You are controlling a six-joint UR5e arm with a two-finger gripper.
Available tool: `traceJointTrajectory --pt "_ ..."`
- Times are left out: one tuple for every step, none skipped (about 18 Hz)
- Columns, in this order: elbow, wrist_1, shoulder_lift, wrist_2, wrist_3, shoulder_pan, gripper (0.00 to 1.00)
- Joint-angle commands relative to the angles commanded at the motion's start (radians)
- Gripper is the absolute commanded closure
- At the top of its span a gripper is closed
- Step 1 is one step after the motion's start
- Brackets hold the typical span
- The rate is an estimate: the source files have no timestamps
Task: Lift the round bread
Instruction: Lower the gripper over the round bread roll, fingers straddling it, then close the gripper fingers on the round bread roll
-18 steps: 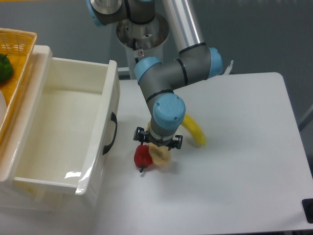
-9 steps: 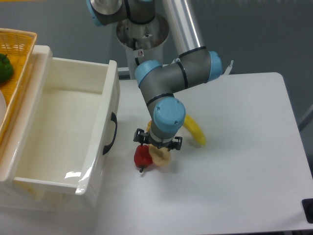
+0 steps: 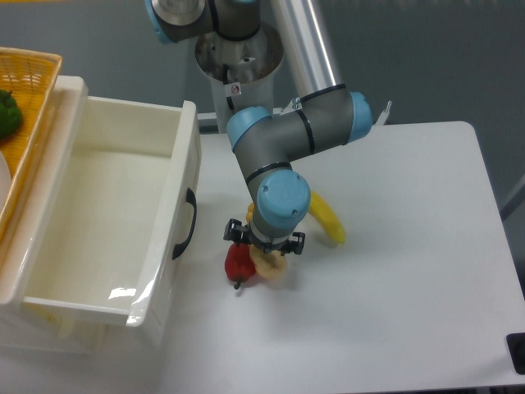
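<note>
At the far left, a woven orange-yellow basket (image 3: pixel 29 78) holds a green vegetable (image 3: pixel 7 111) at its edge. Beside it stands a large cream-white plastic bin (image 3: pixel 107 222) with a black handle (image 3: pixel 187 223) on the side facing the arm. On the white table (image 3: pixel 410 271), just right of the bin, lies a small red pepper (image 3: pixel 239 263), and touching its right side sits the round bread (image 3: pixel 270 267), a pale beige-tan bun with a matte surface. The grey-and-blue robot arm (image 3: pixel 283 148) bends down over it, and the black two-finger gripper (image 3: pixel 264 246) sits right on top of the bread, covering more of it than half a second ago: less of the bun shows below the wrist, and the wrist has sunk slightly lower and a touch leftward. The fingers show at either side of the wrist, spread wide and not pinching the bread. A long yellow banana (image 3: pixel 326 217) lies behind the wrist to the right, unmoved, as is the pepper.
</note>
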Motion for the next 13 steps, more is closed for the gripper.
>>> traceJointTrajectory --pt "0.000 0.005 0.000 0.000 0.000 0.000 0.03" --pt "0.000 0.006 0.000 0.000 0.000 0.000 0.08" --pt "0.000 0.006 0.000 0.000 0.000 0.000 0.15" --pt "0.000 0.006 0.000 0.000 0.000 0.000 0.23" --pt "0.000 0.006 0.000 0.002 0.000 -0.002 0.34" --pt "0.000 0.006 0.000 0.002 -0.002 -0.002 0.40" --pt "0.000 0.006 0.000 0.002 -0.006 -0.002 0.49" --pt "0.000 0.008 0.000 0.003 -0.015 -0.002 0.60" --pt "0.002 0.008 0.000 0.002 -0.020 -0.002 0.67" --pt "0.002 0.008 -0.002 0.002 -0.021 -0.002 0.69" --pt "0.006 0.006 -0.003 0.003 -0.021 -0.002 0.74" --pt "0.006 0.006 -0.002 0.003 -0.023 -0.002 0.81" --pt "0.009 0.006 -0.002 0.002 -0.028 -0.002 0.90"
